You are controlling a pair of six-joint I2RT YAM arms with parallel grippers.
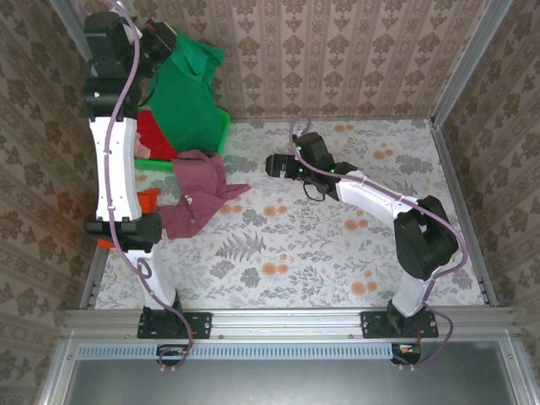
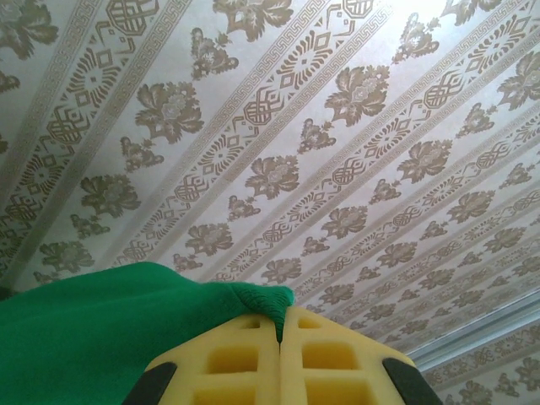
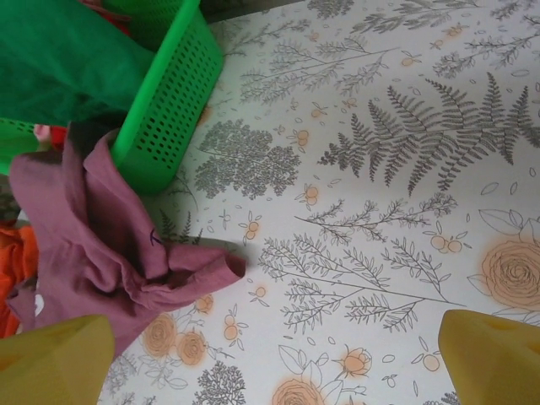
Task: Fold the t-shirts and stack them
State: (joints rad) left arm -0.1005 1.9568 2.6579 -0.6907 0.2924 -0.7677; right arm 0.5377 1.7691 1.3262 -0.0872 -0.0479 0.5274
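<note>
Here, the green shirt (image 1: 190, 93) hangs at upper left, its corner clamped in the left gripper (image 2: 281, 325). The maroon shirt (image 1: 198, 190) lies crumpled below, beside the basket (image 3: 169, 93) and directly left of the right gripper (image 1: 272, 164), whose fingers are spread; this is the nearer arm.

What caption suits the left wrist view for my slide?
Left hand shut on a green t-shirt, against patterned wallpaper.

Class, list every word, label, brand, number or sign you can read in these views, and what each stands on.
No readable text anywhere.
maroon t-shirt: one small pale print, too small to read.
green t-shirt, green basket, tablecloth: no lettering seen, only plain colour or floral pattern.
</note>
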